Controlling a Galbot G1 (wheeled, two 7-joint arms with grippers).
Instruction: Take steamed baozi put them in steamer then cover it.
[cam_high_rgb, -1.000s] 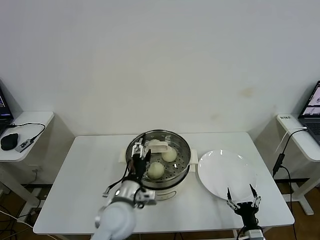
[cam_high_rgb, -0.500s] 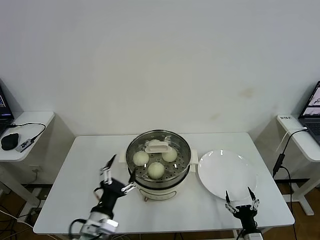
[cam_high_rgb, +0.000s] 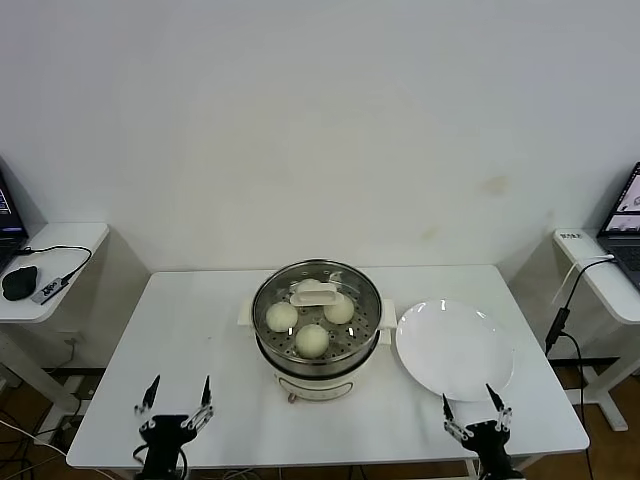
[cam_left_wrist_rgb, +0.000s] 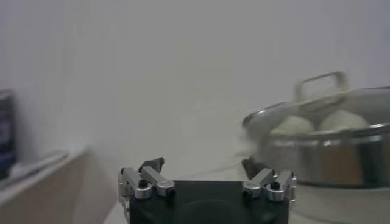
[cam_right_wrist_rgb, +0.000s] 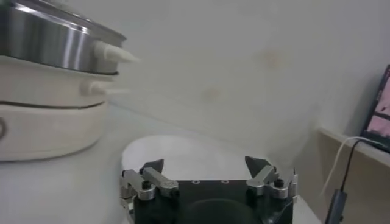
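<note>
Steamer (cam_high_rgb: 316, 345) covered, left gripper (cam_high_rgb: 176, 392) well apart

Through the round clear glass cover with the cream-white oblong handle (cam_high_rgb: 316, 291), three whole cream-white round baozi (cam_high_rgb: 312, 340) and part of a fourth could be counted in the head view; the handle hid the rest. In the left wrist view the shiny stainless-steel steamer (cam_left_wrist_rgb: 332, 152) was blurred and cut off at the picture's edge. The right wrist view showed only part of the steamer's side. A black laptop (cam_high_rgb: 622, 222) on the side table ran off the frame.
</note>
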